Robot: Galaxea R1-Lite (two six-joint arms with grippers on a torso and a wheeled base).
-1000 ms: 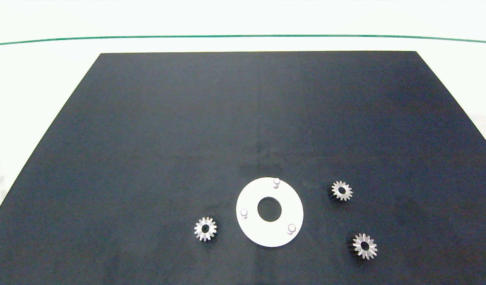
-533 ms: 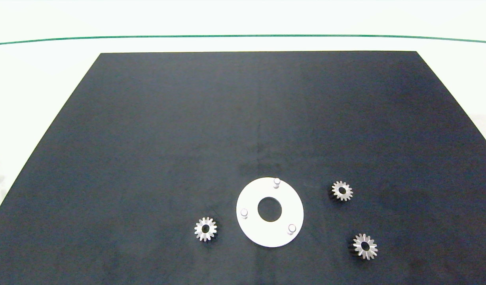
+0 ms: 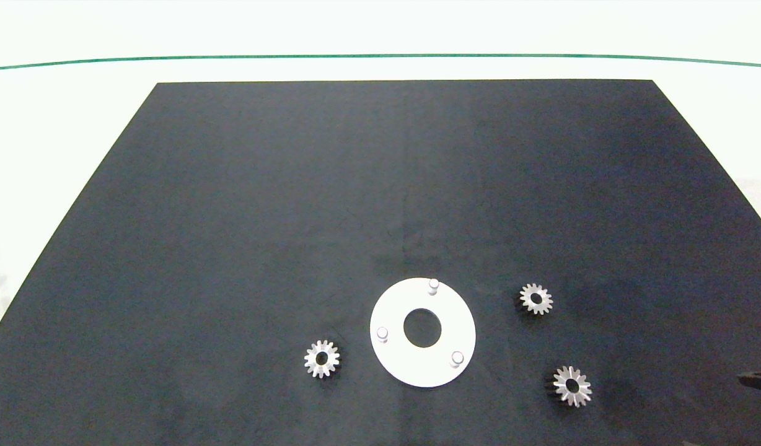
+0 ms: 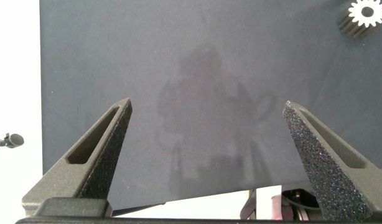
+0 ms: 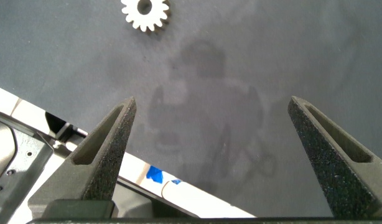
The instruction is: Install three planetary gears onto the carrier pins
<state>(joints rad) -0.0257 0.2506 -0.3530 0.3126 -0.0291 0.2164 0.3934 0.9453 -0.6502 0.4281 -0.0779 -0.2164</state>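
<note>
**Gears lay loose, pins bare**

Three planetary gears (image 3: pixel 322 358) (image 3: pixel 535 299) (image 3: pixel 572 386) lay flat on the black mat (image 3: pixel 294 186) around the white disc (image 3: pixel 393 310), off the carrier pins (image 3: pixel 434 285). Left gripper (image 4: pixel 206 130) and right gripper (image 5: pixel 209 124) hung spread wide, empty; a dark sliver at the head view's right edge was possibly the right arm.

Disc (image 3: pixel 422 365) lies on the mat (image 3: pixel 294 204), toward its near edge, three carrier pins (image 3: pixel 433 285) upright on it in a triangle. One planetary gear (image 3: pixel 321 358) flat on mat, left of disc. Two gears right of disc: one farther back (image 3: pixel 535 298), one nearer (image 3: pixel 572 386). None on pins.
</note>
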